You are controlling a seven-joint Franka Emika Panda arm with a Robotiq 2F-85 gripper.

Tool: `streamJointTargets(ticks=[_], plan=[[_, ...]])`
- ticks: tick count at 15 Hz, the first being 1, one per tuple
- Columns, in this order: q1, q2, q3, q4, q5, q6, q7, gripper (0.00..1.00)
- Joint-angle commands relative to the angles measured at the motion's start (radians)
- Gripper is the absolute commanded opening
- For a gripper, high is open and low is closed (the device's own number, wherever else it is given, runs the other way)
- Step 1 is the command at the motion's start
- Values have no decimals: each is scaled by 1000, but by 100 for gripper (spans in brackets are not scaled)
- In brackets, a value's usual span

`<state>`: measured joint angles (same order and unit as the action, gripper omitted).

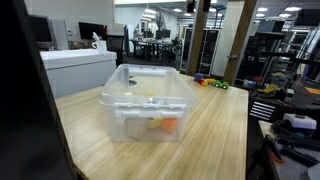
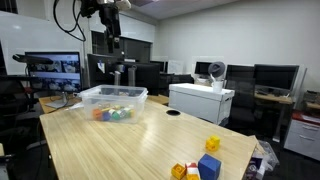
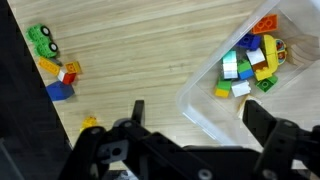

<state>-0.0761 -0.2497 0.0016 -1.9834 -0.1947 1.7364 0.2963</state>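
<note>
My gripper (image 3: 194, 106) hangs open high above the wooden table (image 2: 120, 145), with nothing between its fingers (image 3: 137, 112). In the wrist view it is over the near corner of a clear plastic bin (image 3: 205, 110), far above it. The bin (image 2: 112, 98) holds several coloured toy blocks (image 3: 250, 65), also seen through its wall (image 1: 163, 124). In an exterior view the gripper (image 2: 113, 42) is well above the bin, touching nothing.
Loose blocks (image 3: 52, 68) lie on the table away from the bin, near its edge (image 2: 200, 165) and at the far corner (image 1: 212, 83). A white cabinet (image 2: 200, 100) stands beside the table. Desks and monitors (image 2: 55, 68) fill the room behind.
</note>
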Motion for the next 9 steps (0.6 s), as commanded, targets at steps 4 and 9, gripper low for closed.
streamJointTargets(ticks=[4,9], plan=[[4,3,-1,14,7,-13,3,100],[-27,22,-41,4,-69,106,-22,100]])
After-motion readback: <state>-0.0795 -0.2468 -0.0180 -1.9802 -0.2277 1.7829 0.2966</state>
